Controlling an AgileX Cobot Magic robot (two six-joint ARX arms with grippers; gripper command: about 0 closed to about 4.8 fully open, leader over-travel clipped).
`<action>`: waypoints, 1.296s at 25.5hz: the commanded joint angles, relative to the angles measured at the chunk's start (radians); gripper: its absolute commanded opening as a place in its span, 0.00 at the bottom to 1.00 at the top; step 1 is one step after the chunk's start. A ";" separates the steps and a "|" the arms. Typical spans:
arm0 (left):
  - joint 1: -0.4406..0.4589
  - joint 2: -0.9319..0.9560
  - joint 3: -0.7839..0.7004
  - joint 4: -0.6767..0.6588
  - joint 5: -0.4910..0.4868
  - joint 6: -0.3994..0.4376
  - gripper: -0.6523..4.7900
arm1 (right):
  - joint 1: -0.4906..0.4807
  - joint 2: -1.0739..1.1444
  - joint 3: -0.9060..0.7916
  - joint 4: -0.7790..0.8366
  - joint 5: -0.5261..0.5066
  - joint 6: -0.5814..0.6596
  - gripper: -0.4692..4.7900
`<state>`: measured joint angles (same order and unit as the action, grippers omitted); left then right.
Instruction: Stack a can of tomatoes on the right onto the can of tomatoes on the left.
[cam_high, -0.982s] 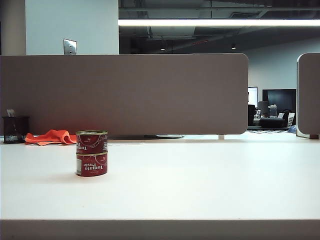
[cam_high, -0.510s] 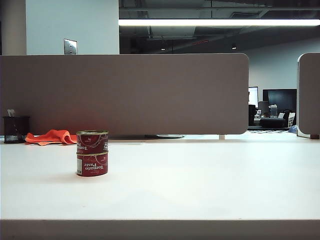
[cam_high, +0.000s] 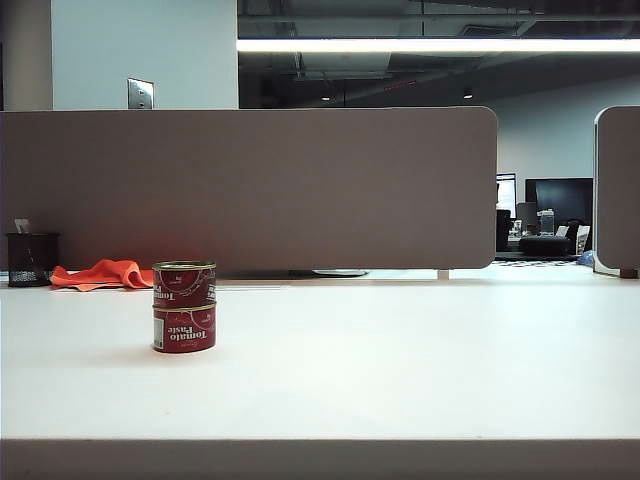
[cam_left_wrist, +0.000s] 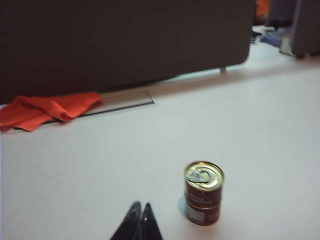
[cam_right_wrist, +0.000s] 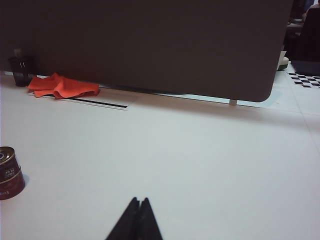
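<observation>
Two small red tomato paste cans stand as one neat column on the left part of a white bench (cam_high: 400, 370). The upper can (cam_high: 183, 282) sits squarely on the lower can (cam_high: 184, 328), rims lined up, gold pull-tab lid facing up — so the stack the task asks for looks done, and the pile stands on its own with nothing touching it.

Neither arm appears in the exterior view. In the left wrist view, the left gripper (cam_left_wrist: 139, 216) shows as two dark fingertips pressed together, closed on nothing. It sits near the cans, a little to their left and closer to the camera side of the bench, clear of them with bare bench between. In the right wrist view, the right gripper (cam_right_wrist: 138, 210) is likewise closed and empty — its tips meet in a point. From there the stack lies well apart, off toward the left of the scene.

Judging from this, both grippers are clear so the stack is not knocked.

At the far left, by the grey partition (cam_high: 250, 190), lie an orange cloth (cam_high: 100, 273) and a black mesh cup (cam_high: 30, 258).
</observation>
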<state>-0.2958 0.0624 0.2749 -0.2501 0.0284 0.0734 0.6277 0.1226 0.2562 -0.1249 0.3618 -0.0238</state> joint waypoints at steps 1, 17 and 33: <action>0.003 -0.037 -0.011 -0.010 -0.046 -0.029 0.11 | -0.002 -0.048 -0.001 -0.044 0.040 -0.009 0.09; 0.002 -0.060 -0.202 0.083 -0.117 -0.089 0.11 | 0.000 -0.102 -0.188 -0.021 -0.010 0.007 0.09; 0.002 -0.060 -0.228 0.148 -0.049 -0.066 0.11 | 0.000 -0.108 -0.254 0.055 0.058 0.026 0.09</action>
<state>-0.2958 0.0025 0.0483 -0.1272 -0.0303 0.0029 0.6270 0.0139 0.0071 -0.0879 0.4091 0.0017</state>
